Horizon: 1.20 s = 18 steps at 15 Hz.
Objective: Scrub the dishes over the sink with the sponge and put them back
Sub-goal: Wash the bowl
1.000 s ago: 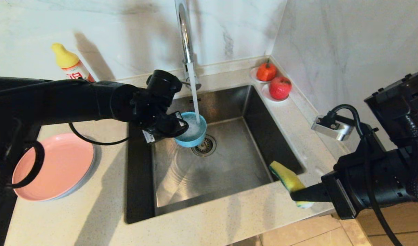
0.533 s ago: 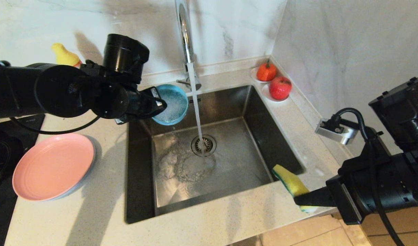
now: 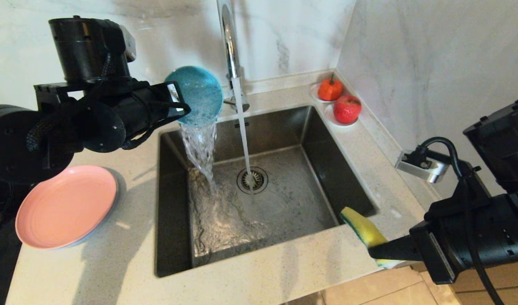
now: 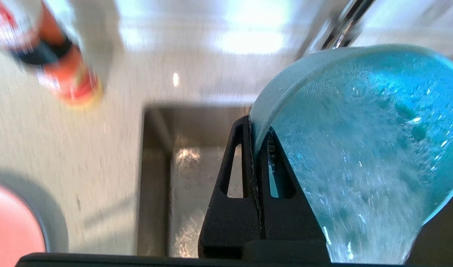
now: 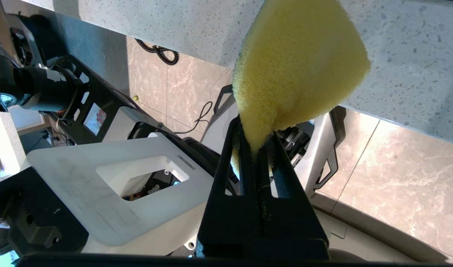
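- Teal-blue bowl (image 3: 195, 95) hangs above the back left corner of the sink (image 3: 310, 140), tipped on its side so its open face looks toward the head camera.
- Water pours out of the bowl's lower rim in a broad sheet and splashes onto the steel floor of the basin, left of the round strainer drain (image 3: 252, 179).
- Left gripper (image 3: 179, 106) is clamped on the bowl's rim, one finger inside the wall and one outside; in the left wrist view (image 4: 254, 148) the two fingers lie pressed together with only the thin wall between them.
- Tap is running: a thin stream falls straight from its spout onto the drain, just beside the bowl and not into it.
- Right gripper (image 3: 374, 253) sits at the sink's near right corner, over the front edge of the counter (image 3: 259, 275), pinched tight on one end of the yellow sponge (image 3: 363, 226); the sponge's free end juts up toward the basin.
- Pink plate (image 3: 66, 205) rests on the counter left of the sink, stacked on a pale plate whose edge just shows beneath it.
- Two red fruits (image 3: 339, 99) on small white saucers stand at the back right corner by the wall.
- A blurred orange-and-red bottle (image 4: 52, 63) stands on the counter near the back wall.
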{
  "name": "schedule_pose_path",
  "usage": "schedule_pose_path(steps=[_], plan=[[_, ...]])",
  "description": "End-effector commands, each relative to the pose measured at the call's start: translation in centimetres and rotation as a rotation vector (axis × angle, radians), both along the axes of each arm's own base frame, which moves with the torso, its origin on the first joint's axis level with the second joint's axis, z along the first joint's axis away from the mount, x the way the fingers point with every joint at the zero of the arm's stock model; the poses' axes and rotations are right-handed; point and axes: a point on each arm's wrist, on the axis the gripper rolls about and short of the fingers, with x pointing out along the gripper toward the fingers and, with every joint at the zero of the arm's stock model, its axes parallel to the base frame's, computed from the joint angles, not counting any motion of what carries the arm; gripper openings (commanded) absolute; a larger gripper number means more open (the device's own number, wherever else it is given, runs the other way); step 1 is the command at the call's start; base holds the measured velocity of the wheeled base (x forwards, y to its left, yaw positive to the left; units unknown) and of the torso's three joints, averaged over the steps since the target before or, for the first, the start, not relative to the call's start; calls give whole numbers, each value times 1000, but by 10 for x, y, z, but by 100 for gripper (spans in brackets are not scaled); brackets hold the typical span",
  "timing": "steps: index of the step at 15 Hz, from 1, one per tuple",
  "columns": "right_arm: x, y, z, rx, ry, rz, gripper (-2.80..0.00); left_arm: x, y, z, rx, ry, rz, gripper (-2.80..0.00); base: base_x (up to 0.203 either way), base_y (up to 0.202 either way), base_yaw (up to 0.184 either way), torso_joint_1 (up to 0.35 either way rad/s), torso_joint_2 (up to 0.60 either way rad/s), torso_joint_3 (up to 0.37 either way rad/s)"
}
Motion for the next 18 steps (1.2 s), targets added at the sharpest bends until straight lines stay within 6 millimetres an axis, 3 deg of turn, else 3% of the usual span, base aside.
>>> schedule_pose_path(steps=[1, 6, 11, 18], plan=[[0, 0, -1, -2, 4, 1, -280, -5, 2, 2, 19, -75, -2, -280, 0, 0, 0, 0, 0, 0], [0, 0, 0, -5, -3, 6, -280, -9, 4, 5, 56, -207, -13, -280, 0, 0, 0, 0, 0, 0], [3, 2, -3, -9, 6, 9, -280, -20, 8, -8, 101, -331, -52, -280, 0, 0, 0, 0, 0, 0], [6, 5, -2, -9, 3, 12, -280, -35, 15, -9, 115, -542, 1, -280, 0, 0, 0, 0, 0, 0]])
